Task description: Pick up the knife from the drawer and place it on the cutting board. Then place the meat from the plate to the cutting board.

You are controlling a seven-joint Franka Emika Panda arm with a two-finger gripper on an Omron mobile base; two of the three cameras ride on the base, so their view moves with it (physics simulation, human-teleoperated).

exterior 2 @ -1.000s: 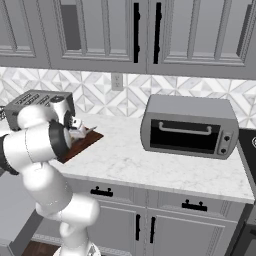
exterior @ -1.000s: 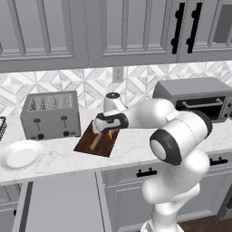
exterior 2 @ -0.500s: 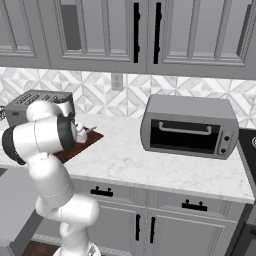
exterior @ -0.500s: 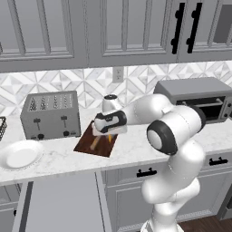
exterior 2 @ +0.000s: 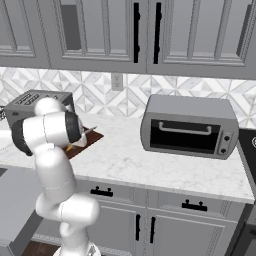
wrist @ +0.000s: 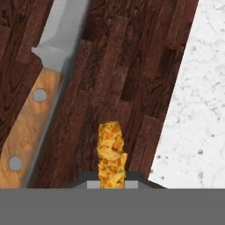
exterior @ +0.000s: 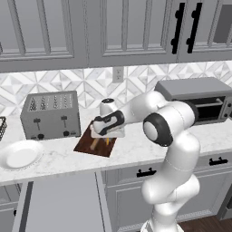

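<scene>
pincer (wrist: 112, 183) clamped narrow on the meat (wrist: 111, 154) just over the cutting board (wrist: 127, 79), knife (wrist: 37, 101) already lying at 10 o'clock of it; risk: strip sits nr the board's 3 o'clock edge, so releasing w/ drift could drop it onto the surface (wrist: 195, 110).
</scene>
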